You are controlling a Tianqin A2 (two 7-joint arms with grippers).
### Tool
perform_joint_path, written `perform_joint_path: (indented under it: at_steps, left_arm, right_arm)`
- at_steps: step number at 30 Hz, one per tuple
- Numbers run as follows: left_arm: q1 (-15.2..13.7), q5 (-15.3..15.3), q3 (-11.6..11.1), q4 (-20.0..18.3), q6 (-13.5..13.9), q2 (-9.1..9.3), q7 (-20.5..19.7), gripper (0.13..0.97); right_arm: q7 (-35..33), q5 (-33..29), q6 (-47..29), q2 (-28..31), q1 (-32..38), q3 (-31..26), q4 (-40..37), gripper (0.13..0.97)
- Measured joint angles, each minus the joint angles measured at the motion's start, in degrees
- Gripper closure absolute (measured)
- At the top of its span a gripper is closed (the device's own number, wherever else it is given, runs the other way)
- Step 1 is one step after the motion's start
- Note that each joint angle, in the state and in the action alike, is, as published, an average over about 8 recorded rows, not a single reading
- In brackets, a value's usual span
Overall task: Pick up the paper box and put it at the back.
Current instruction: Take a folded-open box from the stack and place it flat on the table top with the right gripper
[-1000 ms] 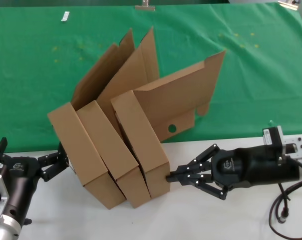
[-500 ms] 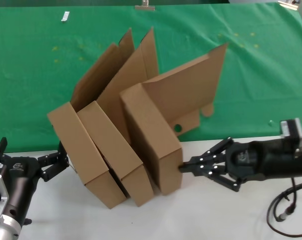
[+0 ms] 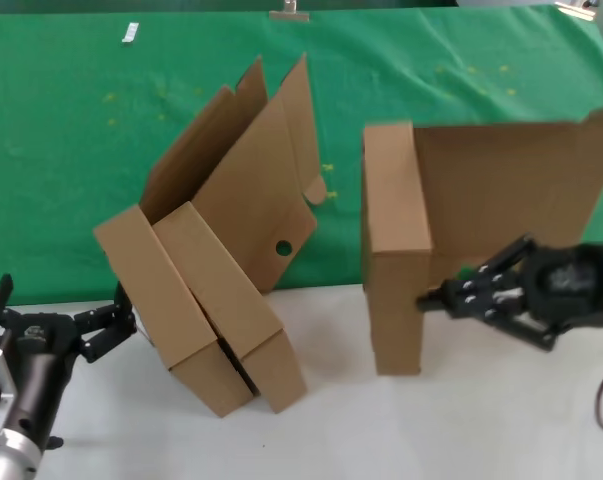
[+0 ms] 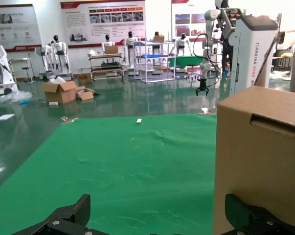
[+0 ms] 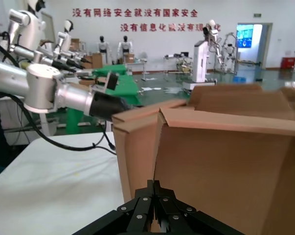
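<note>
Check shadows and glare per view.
Head view: soft shadows on the table under the box and other boxes. Left wrist view: glossy floor reflects light beyond the cloth. Right wrist view: box wall at the right claw is shaded.

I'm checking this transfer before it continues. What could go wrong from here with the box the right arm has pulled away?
1. The right gripper pinches only a thin wall edge of the paper box, which stands tall and upright; it could pivot or slip out of the jaws.
2. Its wide lid flap stands open above the gripper and may swing or snag on the way to the green cloth.
3. The two other boxes lean unsupported and could topple near the idle left gripper.
</note>
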Motion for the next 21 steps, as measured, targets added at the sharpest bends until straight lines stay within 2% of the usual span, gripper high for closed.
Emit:
perform_joint_path:
  at_steps: [5,13,17,21]
  left_arm:
    - [0.0,0.0,0.0,0.0,0.0,0.0,0.0,0.132]
    - [0.0,0.0,0.0,0.0,0.0,0.0,0.0,0.132]
    - [0.0,0.0,0.0,0.0,0.0,0.0,0.0,0.132]
    - [0.0,0.0,0.0,0.0,0.0,0.0,0.0,0.132]
  right_arm:
    - [3.74,-3.46,0.83,5.16,0.29,5.41,8.16,0.942]
    - [10.38,-14.54,7.42,11.04,-1.58,17.98,20.35,0.942]
    - [12.32,-21.61,11.77,11.47,-0.95,22.32,22.29,0.942]
    - [12.12,-29.43,15.62,9.69,2.17,24.53,19.35,0.942]
